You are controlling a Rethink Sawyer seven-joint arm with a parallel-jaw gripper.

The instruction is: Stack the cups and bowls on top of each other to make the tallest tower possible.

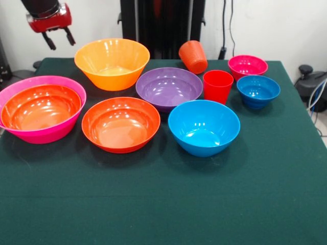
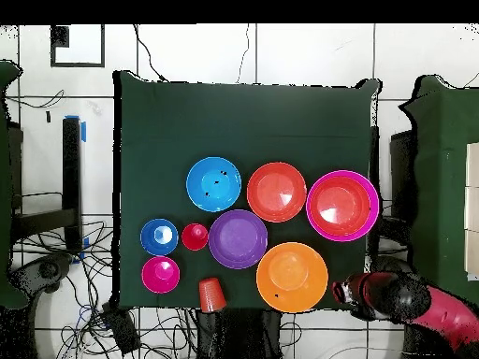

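Pink bowl (image 1: 30, 135): one red-orange bowl (image 1: 41, 106) is nested inside.
Other bowls: seen empty.
Orange cup (image 1: 193, 56): tipped over.
Gripper (image 1: 59, 40): held open, nothing grasped.

The arm (image 1: 43, 9) ends in a black cylindrical link above a glossy red wrist block (image 1: 49, 21). Two thin black fingers (image 1: 49, 41) hang from the tool (image 1: 59, 40). From overhead, the arm (image 2: 440, 313) shows a red shell with black sections.
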